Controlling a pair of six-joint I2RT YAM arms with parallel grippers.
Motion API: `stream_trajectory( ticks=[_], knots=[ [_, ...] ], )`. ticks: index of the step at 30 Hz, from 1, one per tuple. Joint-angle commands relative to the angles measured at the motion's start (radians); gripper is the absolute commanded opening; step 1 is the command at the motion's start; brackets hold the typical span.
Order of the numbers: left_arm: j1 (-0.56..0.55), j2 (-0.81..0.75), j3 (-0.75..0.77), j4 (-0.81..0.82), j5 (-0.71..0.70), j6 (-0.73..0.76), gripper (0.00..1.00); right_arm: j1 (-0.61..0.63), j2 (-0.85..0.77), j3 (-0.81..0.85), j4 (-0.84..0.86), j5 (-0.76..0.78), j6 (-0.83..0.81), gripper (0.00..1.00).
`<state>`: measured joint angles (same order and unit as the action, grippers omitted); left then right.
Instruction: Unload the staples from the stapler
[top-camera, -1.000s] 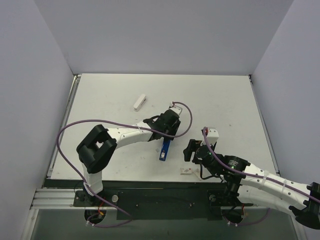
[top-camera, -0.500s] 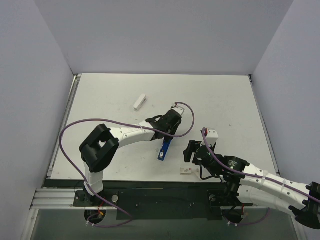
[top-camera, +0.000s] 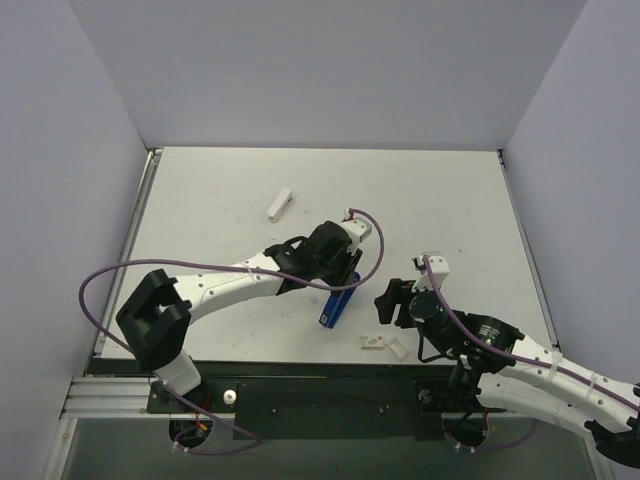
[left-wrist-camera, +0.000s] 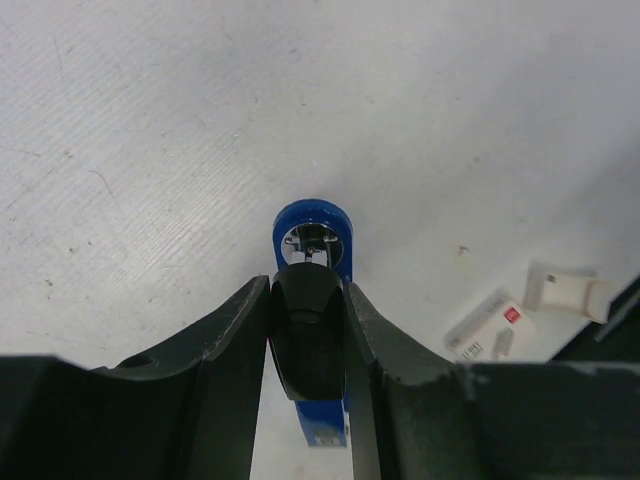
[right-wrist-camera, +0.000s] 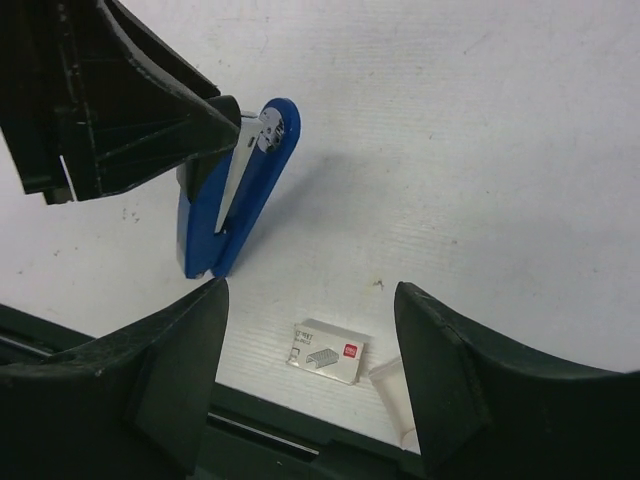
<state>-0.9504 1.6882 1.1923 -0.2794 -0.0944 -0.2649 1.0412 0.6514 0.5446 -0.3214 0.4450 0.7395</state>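
The left tool clamps the blue stapler mid-frame, lifting it off the table; the right tool, spread wide and empty, should next reach for the stapler.

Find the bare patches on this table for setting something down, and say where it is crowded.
Bare: the far right of the table, behind the right gripper; the strip between the white bar and the left edge. Crowded: near centre, around the stapler, left gripper and staple box.

The left tool clasps the blue stapler.
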Motion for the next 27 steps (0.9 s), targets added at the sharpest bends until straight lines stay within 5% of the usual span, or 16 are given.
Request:
stream_trajectory(
  ticks=[1,13,27],
  knots=[
    [-0.011,-0.163,-0.04,0.117,0.16,0.046,0.0,-0.006,-0.029,0.069,-0.045,-0.041,-0.112,0.62],
    [-0.016,-0.459,-0.23,0.241,0.514,0.072,0.0,0.0,-0.078,0.189,-0.047,-0.394,-0.394,0.58],
    [-0.019,-0.68,-0.39,0.388,0.843,0.096,0.0,0.063,0.066,0.417,-0.149,-0.709,-0.635,0.55]
  ],
)
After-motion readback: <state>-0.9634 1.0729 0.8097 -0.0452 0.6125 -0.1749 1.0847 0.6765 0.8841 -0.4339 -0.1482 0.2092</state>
